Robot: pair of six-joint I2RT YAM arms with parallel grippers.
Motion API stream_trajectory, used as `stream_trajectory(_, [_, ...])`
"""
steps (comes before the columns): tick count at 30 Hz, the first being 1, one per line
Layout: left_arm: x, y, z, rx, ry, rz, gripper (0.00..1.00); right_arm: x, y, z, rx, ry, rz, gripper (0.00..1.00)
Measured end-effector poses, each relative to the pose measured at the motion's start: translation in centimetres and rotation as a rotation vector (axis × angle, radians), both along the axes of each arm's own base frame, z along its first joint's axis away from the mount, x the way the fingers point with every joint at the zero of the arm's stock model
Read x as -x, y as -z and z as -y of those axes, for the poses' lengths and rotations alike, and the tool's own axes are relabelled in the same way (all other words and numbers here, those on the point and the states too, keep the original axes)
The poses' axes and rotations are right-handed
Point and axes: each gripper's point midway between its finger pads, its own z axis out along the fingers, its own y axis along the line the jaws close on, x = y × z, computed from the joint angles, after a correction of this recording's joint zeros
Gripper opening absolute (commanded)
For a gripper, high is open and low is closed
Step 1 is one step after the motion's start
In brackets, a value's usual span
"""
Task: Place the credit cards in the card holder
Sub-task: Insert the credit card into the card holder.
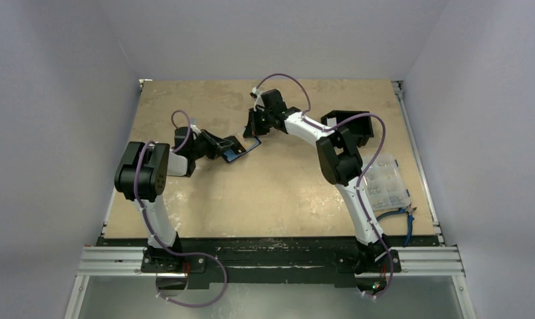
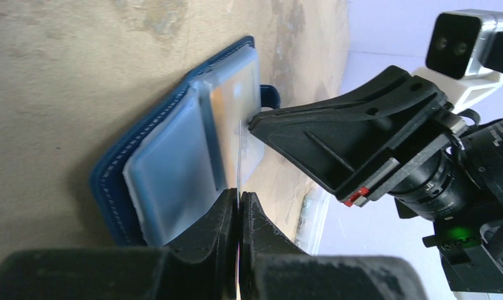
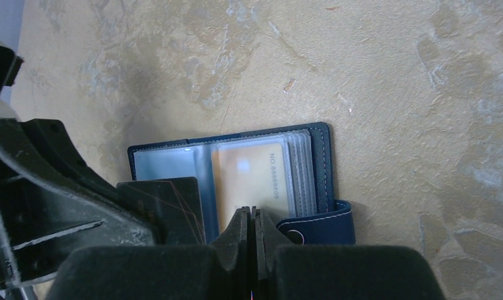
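The navy card holder (image 1: 236,154) (image 2: 111,181) (image 3: 324,162) lies open on the table, its clear sleeves up. An orange card (image 3: 249,178) (image 2: 227,106) sits inside one sleeve. My left gripper (image 1: 228,147) (image 2: 239,195) is shut on a dark credit card (image 3: 167,206), seen edge-on (image 2: 239,162) in the left wrist view; the card's far end reaches over the holder's left half. My right gripper (image 1: 254,129) (image 3: 250,211) (image 2: 256,119) is shut, its tips resting at the near edge of the orange card's sleeve, beside the strap (image 3: 317,228). Whether it pinches the sleeve is unclear.
A black open-sided box (image 1: 353,126) stands behind the right arm. A clear compartment box (image 1: 384,183) (image 2: 314,206) sits at the right, with blue-handled pliers (image 1: 401,216) in front of it.
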Motion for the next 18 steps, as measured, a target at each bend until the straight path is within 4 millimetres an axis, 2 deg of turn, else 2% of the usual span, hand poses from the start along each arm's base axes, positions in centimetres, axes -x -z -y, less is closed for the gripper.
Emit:
stream_trajectory(8, [-0.3,1.6,-0.5,0.029,-0.002,-0.051,0.0,0.0,0.0,-0.1,-0.002,-0.002,0.0,0.0])
stream_trajectory(18, [-0.2,1.9,-0.5,0.049,0.0,-0.066,0.0,0.0,0.0,-0.1,-0.002,-0.003,-0.001,0.0])
